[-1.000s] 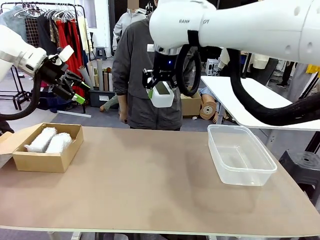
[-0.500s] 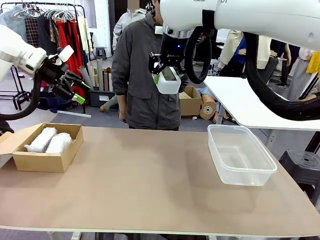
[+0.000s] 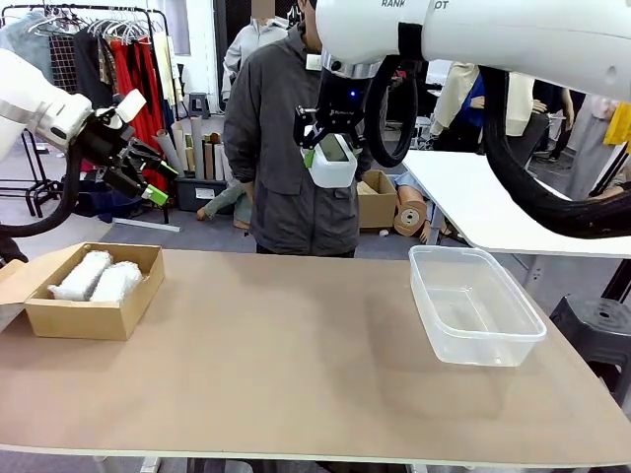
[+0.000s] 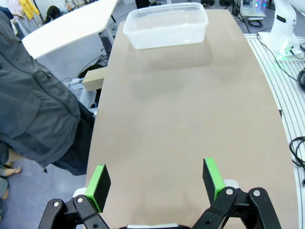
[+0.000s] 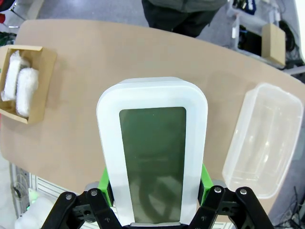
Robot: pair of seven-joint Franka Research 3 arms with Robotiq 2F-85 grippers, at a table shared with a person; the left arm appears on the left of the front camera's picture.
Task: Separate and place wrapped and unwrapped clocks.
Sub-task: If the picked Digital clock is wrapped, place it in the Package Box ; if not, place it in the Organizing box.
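The unwrapped clock (image 3: 332,164), white with a grey-green screen, hangs high above the table's far edge, in front of a person in a grey jacket. My right gripper (image 3: 330,148) is shut on it. In the right wrist view the clock (image 5: 152,143) stands upright between the green pads of the right gripper (image 5: 155,183). Two wrapped clocks (image 3: 81,275) (image 3: 116,281) lie side by side in a cardboard box (image 3: 84,320) at the table's left. They appear again in the right wrist view (image 5: 12,76) (image 5: 26,90). My left gripper (image 3: 163,182) hovers open above the box, and its left wrist view (image 4: 156,179) shows nothing between the pads.
A clear plastic container (image 3: 478,347) stands bare at the table's right, also seen as the container (image 4: 167,24) and the container (image 5: 267,138). The person (image 3: 286,128) stands at the far edge. A white table lies behind on the right.
The right gripper has risen and shifted slightly right with the clock, then held still. The left arm has not moved.
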